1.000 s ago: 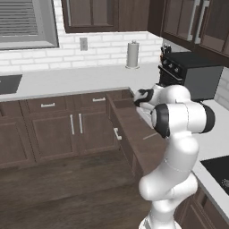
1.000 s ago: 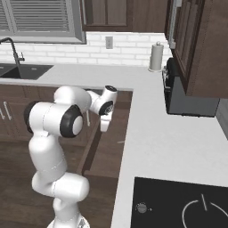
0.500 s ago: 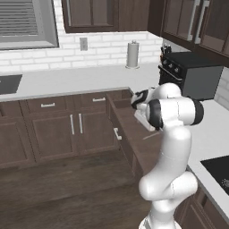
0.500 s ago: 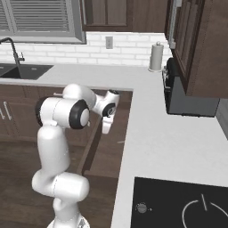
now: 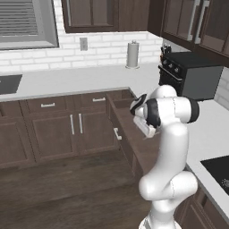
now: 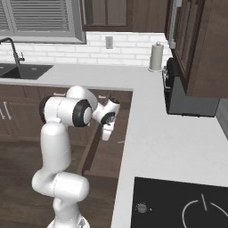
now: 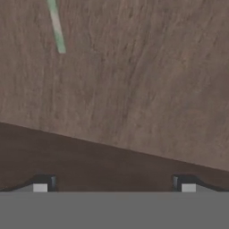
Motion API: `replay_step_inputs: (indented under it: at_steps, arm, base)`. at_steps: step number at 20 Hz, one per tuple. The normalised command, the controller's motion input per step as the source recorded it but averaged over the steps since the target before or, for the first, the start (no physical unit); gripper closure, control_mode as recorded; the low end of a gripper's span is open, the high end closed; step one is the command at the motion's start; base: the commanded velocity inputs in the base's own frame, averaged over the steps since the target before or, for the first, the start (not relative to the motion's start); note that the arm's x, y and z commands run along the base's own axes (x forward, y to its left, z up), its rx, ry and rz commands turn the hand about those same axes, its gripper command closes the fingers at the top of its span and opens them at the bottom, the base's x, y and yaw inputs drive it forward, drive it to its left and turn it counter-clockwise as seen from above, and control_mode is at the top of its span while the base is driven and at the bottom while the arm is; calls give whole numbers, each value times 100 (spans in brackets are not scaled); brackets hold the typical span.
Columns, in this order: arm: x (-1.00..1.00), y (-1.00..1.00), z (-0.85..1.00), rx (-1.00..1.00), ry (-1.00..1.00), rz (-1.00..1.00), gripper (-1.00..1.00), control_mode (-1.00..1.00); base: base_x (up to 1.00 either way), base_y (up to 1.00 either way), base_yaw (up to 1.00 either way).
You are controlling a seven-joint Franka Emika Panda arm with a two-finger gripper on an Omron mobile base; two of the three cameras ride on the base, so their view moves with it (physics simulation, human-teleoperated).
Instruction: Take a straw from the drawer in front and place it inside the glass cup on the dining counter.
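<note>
The gripper [image 7: 114, 185] pointed down into the drawer [image 7: 134, 80], its two fingertips [image 7: 41, 184] standing wide apart with nothing between them. Under it lay the drawer's brown wood floor, with a darker wall crossing the hand view close to the tips. The straw [image 7: 56, 27], a thin pale green stick, lay flat on that floor well away from the tips, at the far upper left of the hand view, cut off by the picture's edge. In the left base view the gripper [image 5: 144, 126] hung over the pulled-out drawer [image 5: 129, 134], whose front carried a small silver handle [image 5: 117, 133]; the straw was too slender to make out there. In the right base view the gripper [image 6: 106, 132] was likewise above the open drawer [image 6: 107, 153], which jutted out from under the counter [image 6: 169, 133] at the corner of the cabinets. Beside the drawer ran lower cabinets [image 5: 58, 129] with vertical handles. On the counter beyond the drawer stood a paper towel roll [image 5: 133, 54] against the white brick wall, and a black oven [image 5: 190, 74] sat to the drawer's right. A dark cooktop [image 6: 178, 205] was set in the counter nearer the robot, and a sink [image 6: 20, 71] with a tap lay far left of the drawer.
</note>
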Motion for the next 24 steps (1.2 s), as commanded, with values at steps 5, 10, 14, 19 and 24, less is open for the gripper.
replay_step_inputs:
  at_steps: [5,10,14,19,24]
  arm:
    - [1,15,-38,5,-4,0,-100,-100]
    - [2,21,-35,7,-1,0,-100,-100]
    - [0,23,-35,8,0,0,-100,-100]
    - [0,28,-31,8,0,0,-100,-100]
    - [-1,48,-20,6,0,0,-100,-100]
  base:
    - [0,0,0]
    - [0,0,0]
    - [0,0,0]
    - [0,0,0]
    - [0,0,0]
